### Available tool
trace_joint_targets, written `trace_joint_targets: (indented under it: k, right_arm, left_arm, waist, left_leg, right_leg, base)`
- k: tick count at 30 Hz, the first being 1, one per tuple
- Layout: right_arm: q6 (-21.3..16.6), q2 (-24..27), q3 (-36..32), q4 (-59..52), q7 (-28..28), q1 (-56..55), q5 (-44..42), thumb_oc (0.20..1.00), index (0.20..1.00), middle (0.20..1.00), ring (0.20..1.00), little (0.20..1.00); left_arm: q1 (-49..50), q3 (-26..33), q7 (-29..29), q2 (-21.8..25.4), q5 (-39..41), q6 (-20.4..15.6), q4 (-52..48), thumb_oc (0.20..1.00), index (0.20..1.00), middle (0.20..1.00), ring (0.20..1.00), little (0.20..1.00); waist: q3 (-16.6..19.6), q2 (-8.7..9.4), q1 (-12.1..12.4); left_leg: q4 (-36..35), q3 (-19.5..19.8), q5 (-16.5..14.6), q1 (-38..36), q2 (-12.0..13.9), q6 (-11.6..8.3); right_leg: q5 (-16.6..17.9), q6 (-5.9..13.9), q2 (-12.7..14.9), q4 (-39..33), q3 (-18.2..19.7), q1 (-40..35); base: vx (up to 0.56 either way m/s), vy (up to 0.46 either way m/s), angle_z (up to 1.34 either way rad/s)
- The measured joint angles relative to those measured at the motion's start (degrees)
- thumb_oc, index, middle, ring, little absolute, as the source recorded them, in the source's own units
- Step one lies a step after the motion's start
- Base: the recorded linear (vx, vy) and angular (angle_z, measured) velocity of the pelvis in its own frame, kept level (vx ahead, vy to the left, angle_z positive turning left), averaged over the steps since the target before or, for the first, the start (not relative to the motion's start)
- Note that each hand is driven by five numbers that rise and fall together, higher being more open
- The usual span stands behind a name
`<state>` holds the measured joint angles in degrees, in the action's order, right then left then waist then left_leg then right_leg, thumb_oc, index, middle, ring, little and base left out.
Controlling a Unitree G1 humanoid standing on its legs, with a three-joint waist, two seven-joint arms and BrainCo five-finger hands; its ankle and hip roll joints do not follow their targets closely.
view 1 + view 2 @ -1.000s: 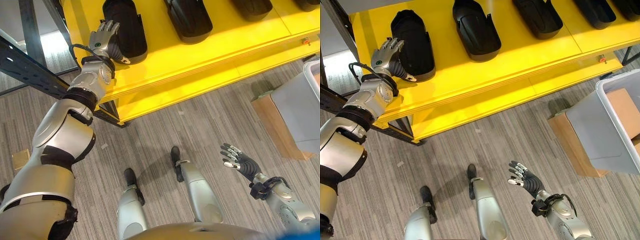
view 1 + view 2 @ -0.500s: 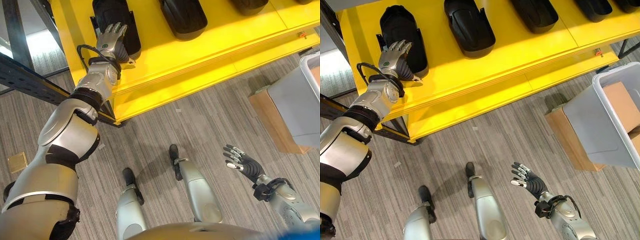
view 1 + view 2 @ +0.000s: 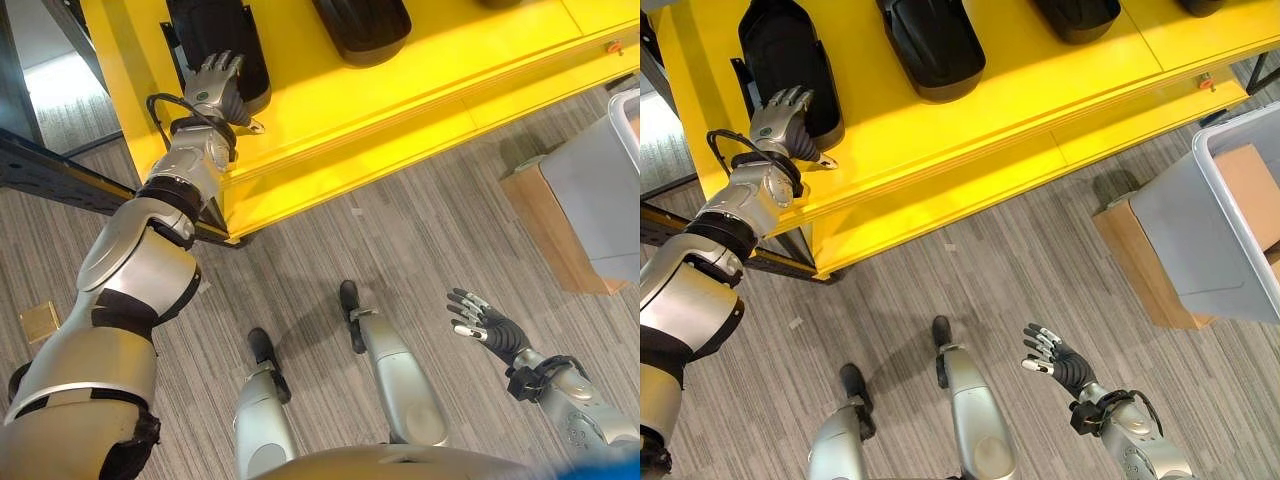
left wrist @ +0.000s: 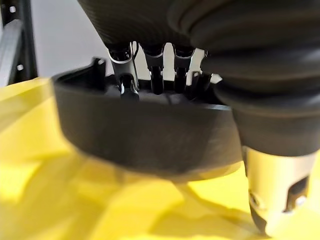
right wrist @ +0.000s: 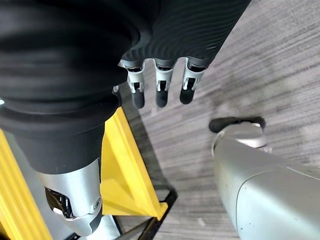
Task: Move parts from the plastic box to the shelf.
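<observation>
The left hand [image 3: 780, 118] now rests fingers-forward on the near end of the black part [image 3: 780, 60] at the left end of the yellow shelf [image 3: 970, 120]. Its fingers lie over the rim, relaxed rather than gripping. This part looks placed. The right hand [image 3: 1052, 360] hangs open and empty above the floor; the plastic box [image 3: 1230, 230] stands to the right.

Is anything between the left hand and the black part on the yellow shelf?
Nothing visible. The left hand rests directly against the near end of the black moulded plastic part, which already lies on the yellow shelf; fingers reach over its rim.
</observation>
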<state>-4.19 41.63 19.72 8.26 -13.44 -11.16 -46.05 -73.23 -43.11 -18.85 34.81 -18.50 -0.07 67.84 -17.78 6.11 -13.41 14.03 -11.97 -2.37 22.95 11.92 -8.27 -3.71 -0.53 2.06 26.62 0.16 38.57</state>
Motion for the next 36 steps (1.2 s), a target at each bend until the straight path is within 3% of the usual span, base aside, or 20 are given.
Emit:
trace_joint_targets:
  k: [4,7,15,24,30,33,36]
  right_arm:
    - [0.04,0.01,0.0,-0.02,-0.06,0.01,-0.14,1.0,1.0,1.0,1.0,1.0]
    - [0.07,0.05,-0.02,-0.01,-0.41,0.01,-0.43,1.0,1.0,1.0,1.0,1.0]
    - [0.16,0.05,0.0,-0.02,-0.49,0.0,-0.48,1.0,1.0,1.0,1.0,1.0]
    - [0.31,0.16,0.0,-0.51,-1.12,0.0,-0.58,1.0,1.0,1.0,1.0,1.0]
    - [0.21,-0.22,1.32,0.64,-0.83,-0.1,-0.59,1.0,1.0,1.0,1.0,1.0]
    - [0.14,-0.47,2.35,0.66,-0.07,-0.1,-0.77,1.0,1.0,1.0,1.0,1.0]
    - [0.06,-0.56,2.56,0.64,0.14,-0.13,-1.66,1.0,1.0,1.0,1.0,1.0]
  left_arm:
    - [-0.08,2.36,0.15,-0.07,2.83,0.77,1.72,1.0,1.0,1.0,1.0,1.0]
    - [-0.58,7.53,0.1,0.05,9.23,1.08,3.85,1.0,1.0,1.0,1.0,1.0]
    - [-0.92,8.66,0.06,0.31,15.1,0.91,4.49,1.0,1.0,1.0,1.0,1.0]
    - [-0.91,8.83,0.1,1.89,15.84,0.86,5.28,1.0,1.0,1.0,1.0,1.0]
    - [0.1,8.8,-0.3,1.52,17.92,-1.49,-4.18,1.0,1.0,1.0,1.0,1.0]
    - [5.37,9.23,-1.39,1.76,17.94,-3.05,-13.94,1.0,1.0,1.0,1.0,1.0]
    - [7.83,10.06,-1.76,1.76,17.95,-3.23,-15.81,1.0,1.0,1.0,1.0,1.0]
  waist:
    - [-0.02,0.04,-0.21]
    - [-0.02,0.13,-1.13]
    - [0.02,0.18,-1.52]
    - [0.23,0.5,-1.19]
    - [0.24,0.46,0.36]
    - [0.2,0.4,2.12]
    - [0.18,0.4,2.3]
  left_leg:
    - [0.0,0.0,-0.07,0.01,0.03,-0.1]
    - [-0.01,-0.01,-0.1,0.01,0.06,-0.15]
    - [0.04,-0.09,-0.13,0.0,0.16,-0.18]
    - [0.01,-0.71,-0.27,-0.77,0.85,-0.4]
    - [0.34,-0.59,-0.23,-0.9,0.74,-0.49]
    - [0.52,0.03,-0.06,-0.83,0.69,-0.73]
    - [1.12,0.31,-0.06,0.14,0.69,-0.77]
  right_leg:
    - [-0.11,-0.04,-0.02,0.1,0.01,0.07]
    - [-0.16,-0.02,-0.06,0.09,0.03,0.11]
    - [-0.16,-0.02,-0.31,0.11,0.27,0.19]
    - [-0.15,-0.03,-1.1,0.38,0.67,0.14]
    - [-0.36,-0.31,-0.91,1.33,0.66,0.19]
    - [-0.64,-0.74,-0.85,1.98,0.47,0.24]
    - [-0.73,-0.87,-0.68,2.31,0.35,0.9]
  base:
    - [0.0,0.0,0.0]
    - [0.01,-0.008,0.0]
    - [0.0,0.0,0.0]
    - [0.01,-0.01,-0.05]
    - [0.0,-0.002,0.01]
    - [-0.01,-0.014,0.07]
    - [-0.02,-0.014,0.06]
